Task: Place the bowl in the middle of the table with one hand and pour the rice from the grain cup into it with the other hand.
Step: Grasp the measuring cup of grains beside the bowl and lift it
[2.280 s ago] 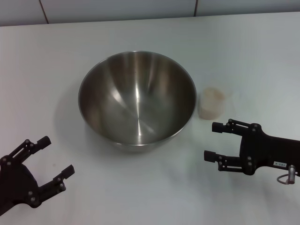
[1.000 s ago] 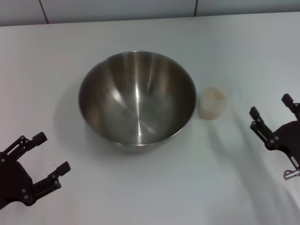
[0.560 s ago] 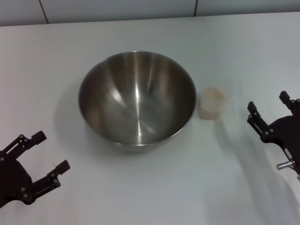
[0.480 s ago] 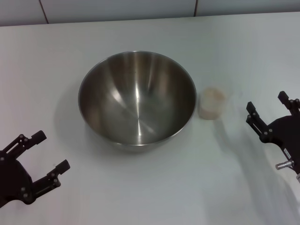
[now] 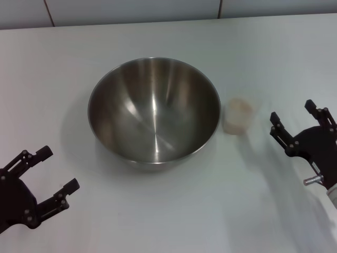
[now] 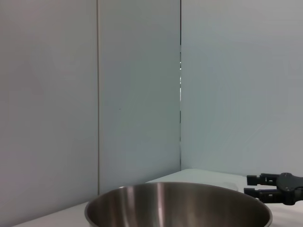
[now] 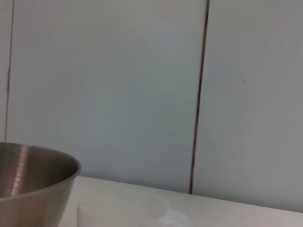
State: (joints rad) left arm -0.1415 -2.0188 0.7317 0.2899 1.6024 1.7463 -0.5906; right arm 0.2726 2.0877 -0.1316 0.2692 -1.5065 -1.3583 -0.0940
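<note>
The shiny steel bowl (image 5: 154,110) stands upright in the middle of the white table (image 5: 174,211), with nothing inside it. Just to its right sits the small translucent grain cup (image 5: 238,116), holding pale rice (image 5: 239,107). My right gripper (image 5: 293,121) is open, low on the right, a short gap from the cup and touching nothing. My left gripper (image 5: 58,169) is open near the front left corner, well apart from the bowl. The left wrist view shows the bowl's rim (image 6: 177,201) and the right gripper (image 6: 258,185) beyond it. The right wrist view shows the bowl (image 7: 33,182) and cup (image 7: 128,213).
A pale panelled wall (image 5: 158,10) runs behind the table's far edge. Bare tabletop lies in front of the bowl between my two arms.
My right gripper swung from pointing left in front of the cup out to the right, turned, and now edges back left toward the cup. The left gripper barely moved. Bowl and cup stayed put.
</note>
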